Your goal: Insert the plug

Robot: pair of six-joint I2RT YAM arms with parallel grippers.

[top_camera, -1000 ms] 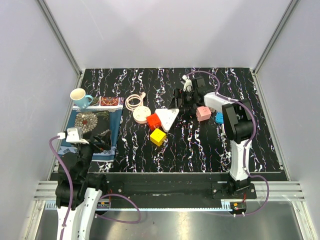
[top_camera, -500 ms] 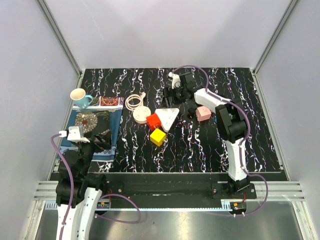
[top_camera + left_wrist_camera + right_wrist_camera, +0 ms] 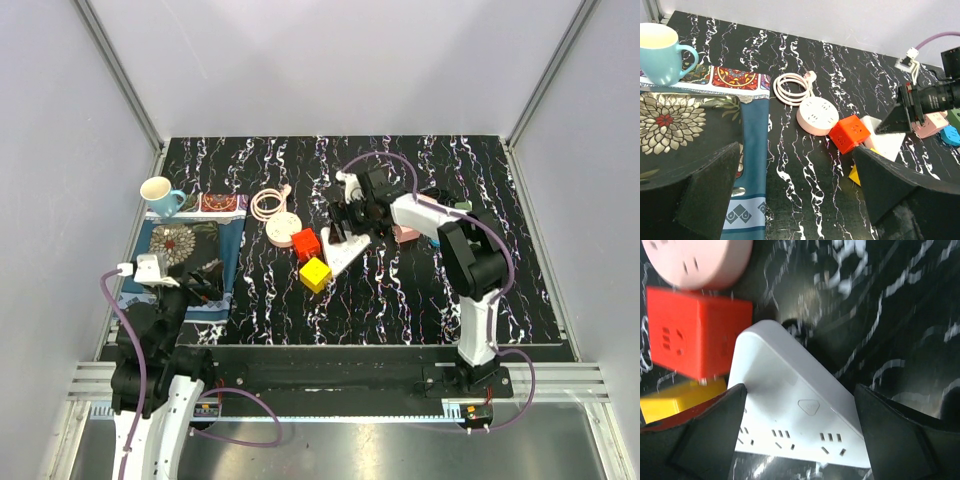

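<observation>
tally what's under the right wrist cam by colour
pink round socket: 1
red cube: 1
yellow cube: 1
white triangular strip: 1
total: 4

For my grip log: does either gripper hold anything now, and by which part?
Nothing is held. The left gripper and right gripper are open; the right hangs over the white triangular power strip.

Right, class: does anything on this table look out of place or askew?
Nothing is spilled or broken. The patterned cloth lies flat. The red cube, yellow cube and white triangular strip are bunched together.
</observation>
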